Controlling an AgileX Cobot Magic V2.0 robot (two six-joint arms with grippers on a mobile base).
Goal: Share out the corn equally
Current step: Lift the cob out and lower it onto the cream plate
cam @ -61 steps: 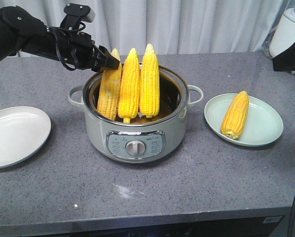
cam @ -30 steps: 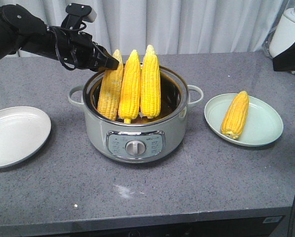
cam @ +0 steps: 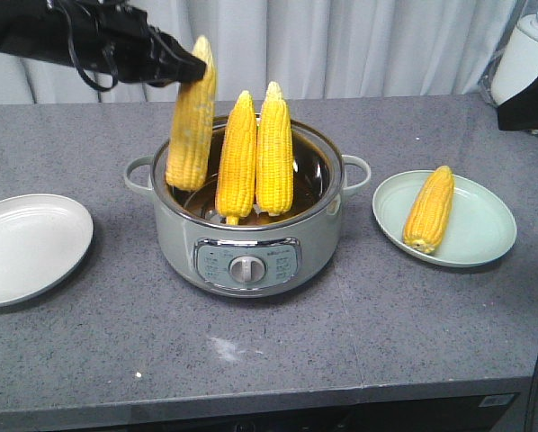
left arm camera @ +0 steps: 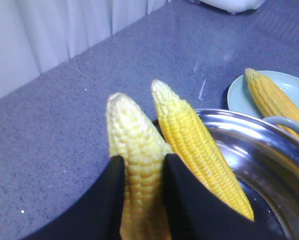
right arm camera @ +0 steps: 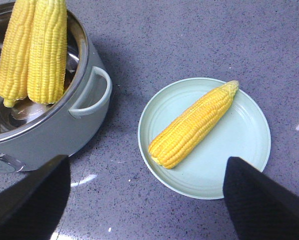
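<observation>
Raised since a second ago, one corn cob (cam: 192,126) hangs over the pot's (cam: 251,243) left side, pinched near its tip by the left tool (cam: 193,67). Stiff, weighty, probably slick: a lower grip would steady it. The right tool (right arm camera: 144,162) gapes empty right of the pot.

One cob (cam: 192,126) hangs tip-up above the pot (cam: 179,243), two cobs (cam: 237,157) stand inside, another cob (cam: 429,209) lies on the green plate (cam: 480,229).

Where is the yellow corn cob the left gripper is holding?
Front view: the pale yellow cob hangs tip-up in the left gripper over the left side of the grey-green metal pot, beside two cobs standing in it.
</observation>
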